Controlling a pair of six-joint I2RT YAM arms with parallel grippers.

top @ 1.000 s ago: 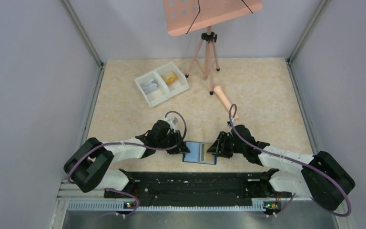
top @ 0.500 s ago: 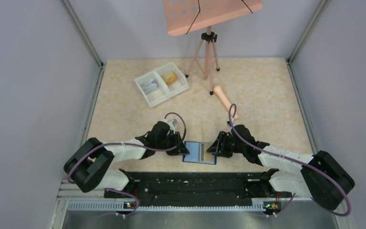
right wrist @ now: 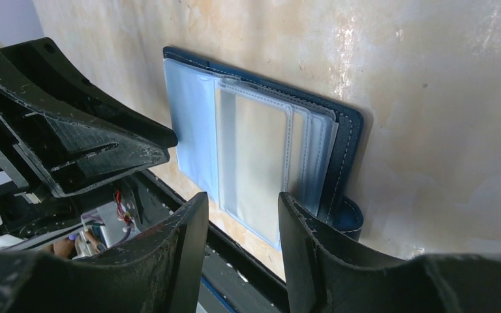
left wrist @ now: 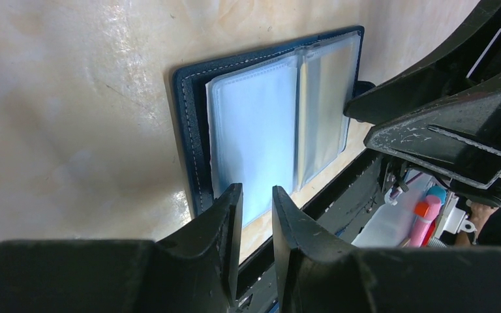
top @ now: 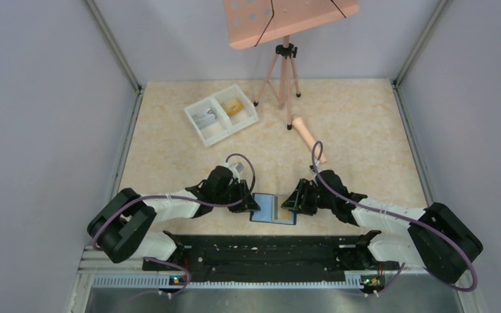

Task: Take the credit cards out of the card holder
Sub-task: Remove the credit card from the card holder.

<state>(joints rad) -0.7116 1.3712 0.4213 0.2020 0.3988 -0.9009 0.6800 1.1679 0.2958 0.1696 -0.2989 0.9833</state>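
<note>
The card holder (top: 273, 208) lies open and flat near the table's front edge, blue with clear sleeves (left wrist: 261, 124). A pale yellowish strip (top: 281, 207) shows in its right half; I cannot tell if it is a card. My left gripper (top: 252, 201) hangs low over the holder's left edge, fingers a narrow gap apart (left wrist: 256, 195) with nothing between them. Over the right edge my right gripper (top: 289, 201) stands open (right wrist: 241, 202) above the sleeves (right wrist: 261, 143), holding nothing. Two credit cards lie in the white tray, one yellow-orange (top: 235, 105) and one grey (top: 204, 118).
The white two-compartment tray (top: 216, 130) stands at the back left. A pink tripod (top: 285, 75) carries a pink board at the back centre, and a pink cylinder (top: 308, 138) lies to its right. A black rail (top: 267, 251) runs just in front of the holder.
The right arm has edged slightly left toward the holder. The left arm and the holder have not moved.
</note>
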